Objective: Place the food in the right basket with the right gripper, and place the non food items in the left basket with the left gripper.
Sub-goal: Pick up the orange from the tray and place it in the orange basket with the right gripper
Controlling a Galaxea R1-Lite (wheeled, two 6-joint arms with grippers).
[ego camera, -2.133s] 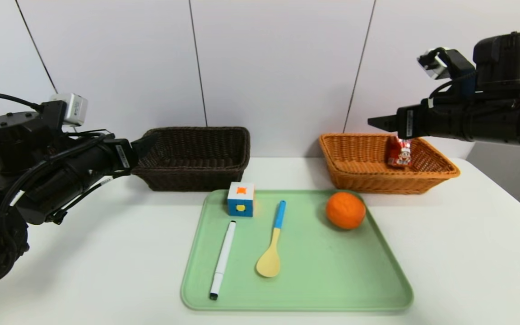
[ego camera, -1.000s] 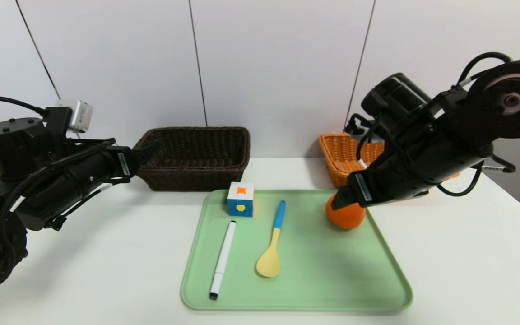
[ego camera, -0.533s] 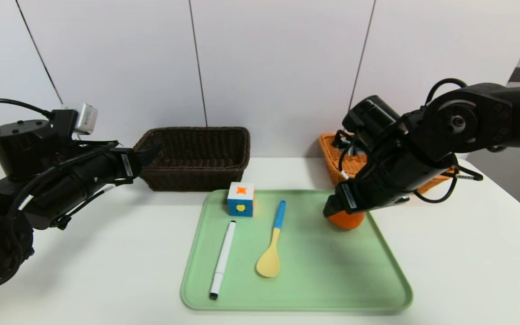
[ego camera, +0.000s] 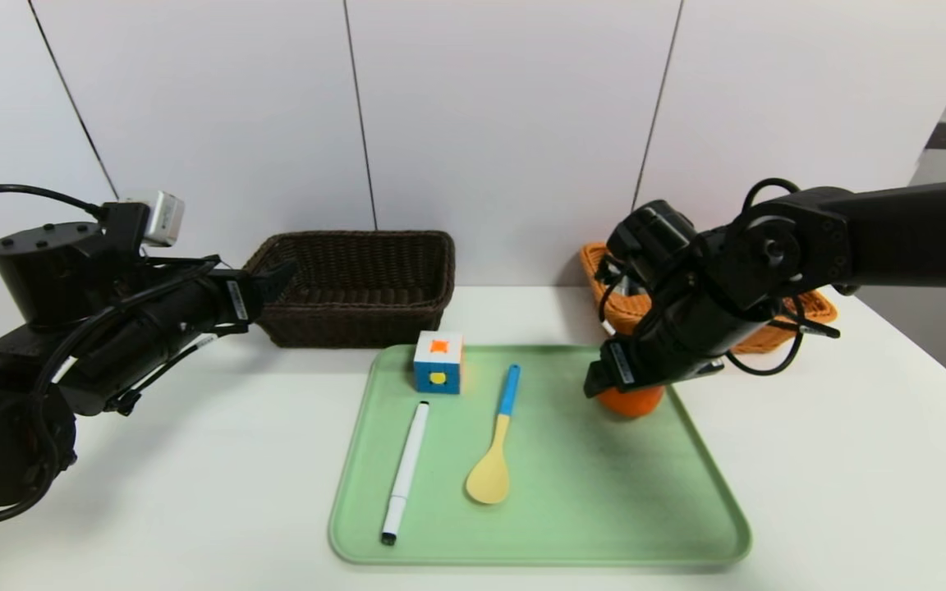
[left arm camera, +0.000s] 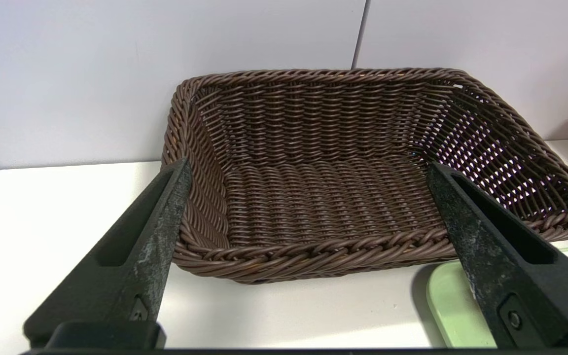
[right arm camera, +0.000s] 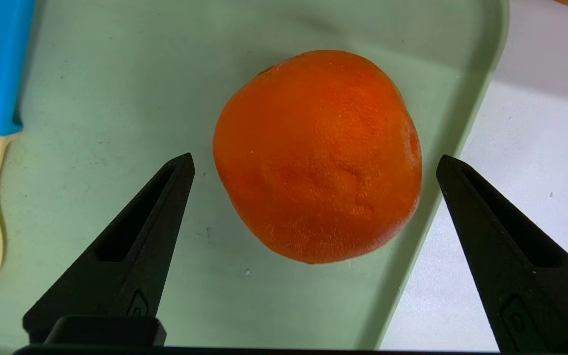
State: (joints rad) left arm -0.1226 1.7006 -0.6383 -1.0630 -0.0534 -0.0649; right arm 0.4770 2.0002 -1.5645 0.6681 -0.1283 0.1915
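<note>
A round orange fruit [right arm camera: 317,157] sits near the right edge of a pale green plastic tray [ego camera: 539,525] on a white table. The black right gripper [right arm camera: 313,162] hangs directly above it, fingers [right arm camera: 136,246] spread wide with one on each side of the fruit, neither touching; the fruit lies centred in the gap and slightly ahead of the tips. It is roughly round (no long axis to align with), so a straight descent looks sufficient. The light orange-tan wicker basket [ego camera: 810,310] stands just behind that arm. The black left gripper [left arm camera: 308,167], fingers also spread and holding nothing, hovers facing the dark brown wicker basket [left arm camera: 343,162].
</note>
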